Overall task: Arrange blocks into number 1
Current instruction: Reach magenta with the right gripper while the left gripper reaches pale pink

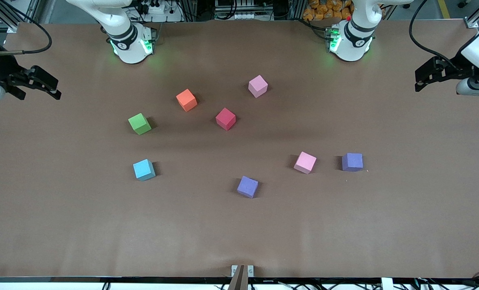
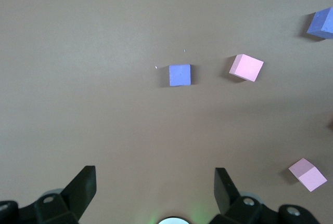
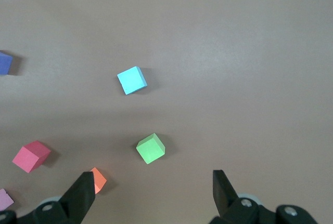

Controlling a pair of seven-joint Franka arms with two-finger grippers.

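Observation:
The blocks lie scattered and apart on the brown table (image 1: 239, 233). An orange block (image 1: 186, 100), a red block (image 1: 225, 119) and a pink block (image 1: 258, 86) sit nearer the robots' bases. A second pink block (image 1: 305, 162) and two purple blocks (image 1: 247, 187) (image 1: 352, 162) lie nearer the front camera. My left gripper (image 1: 417, 80) hangs open and empty over the left arm's end of the table; its wrist view shows a purple block (image 2: 179, 75) and a pink block (image 2: 246, 67). My right gripper (image 1: 57, 89) hangs open and empty over the right arm's end.
A green cube (image 1: 139, 123) and a light blue cube (image 1: 144, 169) lie toward the right arm's end; both show in the right wrist view as the green cube (image 3: 151, 148) and the light blue cube (image 3: 131, 80). The two arm bases stand at the table's back edge.

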